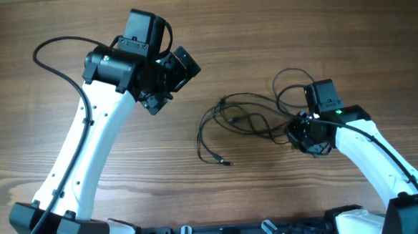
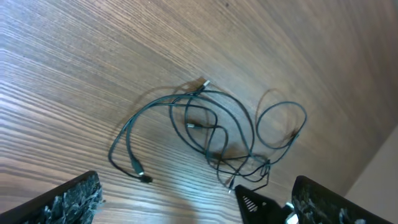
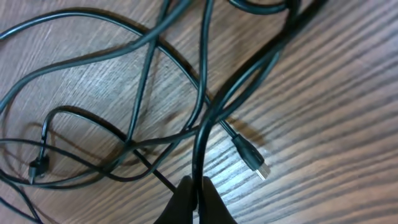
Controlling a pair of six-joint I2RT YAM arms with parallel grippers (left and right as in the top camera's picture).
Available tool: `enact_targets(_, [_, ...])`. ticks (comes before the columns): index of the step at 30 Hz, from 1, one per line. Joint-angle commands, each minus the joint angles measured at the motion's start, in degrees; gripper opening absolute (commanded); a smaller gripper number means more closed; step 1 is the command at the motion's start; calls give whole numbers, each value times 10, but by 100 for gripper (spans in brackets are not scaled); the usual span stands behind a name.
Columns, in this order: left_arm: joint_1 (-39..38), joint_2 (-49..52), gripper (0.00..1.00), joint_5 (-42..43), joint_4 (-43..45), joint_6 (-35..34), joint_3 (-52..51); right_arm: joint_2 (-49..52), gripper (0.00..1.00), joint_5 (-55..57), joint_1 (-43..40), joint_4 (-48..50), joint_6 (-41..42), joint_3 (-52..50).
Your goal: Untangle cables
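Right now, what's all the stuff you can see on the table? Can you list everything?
cables: one tangle, number of cords unclear, dark green-black, middle of the table
plug: one seen close up, black with a silvery tip, beside the right hand's fingertips
table: one, brown wood, under everything
arms: two, white and black, left arm and right arm
left hand: one, black, open, above the table left of the tangle
right hand: one, black, shut on a cable at the tangle's right side

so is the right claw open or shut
Shut: in the wrist view the right claw has its tips pressed together, pinching a strand of the thin dark-green tangled cables.
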Motion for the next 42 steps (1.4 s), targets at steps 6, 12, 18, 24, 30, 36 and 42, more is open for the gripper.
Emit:
enact_targets(6, [-3,-8,100,-12,-8,22,0,18,12,44,-1,16,-29,-1])
enact_targets(12, [-3,-8,100,-80,-12,22,0,1,4,-99,-1,67,-197,26])
enact_targets(18, [-3,-8,100,-22,31,137,0,-134,4,-153,23,45,-330,182])
enact_targets(24, [-3,-8,100,315,137,361,0,-220,4,-145,32,56,-392,316])
enact_targets(30, [-8,-5,100,423,215,380,0,-244,4,-205,32,60,-398,328])
enact_targets(36, [-83,40,100,448,303,416,0,-245,4,-210,32,61,-398,328])
enact_targets(42, [-125,103,100,446,352,442,0,-245,4,-210,32,52,-404,328])
